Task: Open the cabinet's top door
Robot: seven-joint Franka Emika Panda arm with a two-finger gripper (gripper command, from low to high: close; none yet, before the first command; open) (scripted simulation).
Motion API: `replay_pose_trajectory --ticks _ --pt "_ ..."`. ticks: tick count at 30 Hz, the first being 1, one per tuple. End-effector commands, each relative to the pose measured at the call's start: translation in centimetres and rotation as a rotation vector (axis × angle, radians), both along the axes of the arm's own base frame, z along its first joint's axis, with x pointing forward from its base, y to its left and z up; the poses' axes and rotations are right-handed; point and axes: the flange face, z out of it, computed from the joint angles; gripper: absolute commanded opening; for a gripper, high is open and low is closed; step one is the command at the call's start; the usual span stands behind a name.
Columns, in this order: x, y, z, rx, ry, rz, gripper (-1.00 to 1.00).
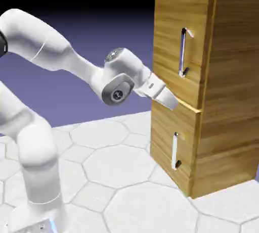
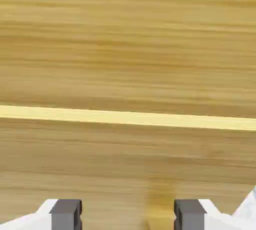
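Pincer (image 2: 128,215) open | top door (image 1: 177,50) shut | bare wood between tips

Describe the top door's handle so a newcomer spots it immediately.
Find the tall wood-grain cabinet right of the robot arm. On its front, look at the upper door. Its handle is the upright silver bar there, longer than the lower door's.

The top door (image 1: 169,50) sits above the lower door (image 1: 169,131)
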Motion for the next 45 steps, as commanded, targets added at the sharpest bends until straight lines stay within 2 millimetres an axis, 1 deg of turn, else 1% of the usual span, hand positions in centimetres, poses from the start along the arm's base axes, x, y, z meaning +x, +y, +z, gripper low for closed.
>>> replay_pose_trajectory --ticks 1,13,19,24,34,39,45 --pt "0.0 0.3 0.5 -0.002 -0.011 0.002 0.00" --pt "-0.8 2.8 5.5 -0.024 -0.153 0.019 0.00" --pt "-1.6 3.4 7.5 -0.030 -0.230 0.021 0.00" --pt "-2.4 3.6 8.7 -0.030 -0.297 0.021 0.00" --pt "-3.8 2.8 10.5 -0.018 -0.436 0.019 0.00" --pt "-4.3 1.9 11.0 -0.006 -0.507 0.018 0.00" --pt "-4.8 0.3 11.3 0.013 -0.590 0.018 0.00"
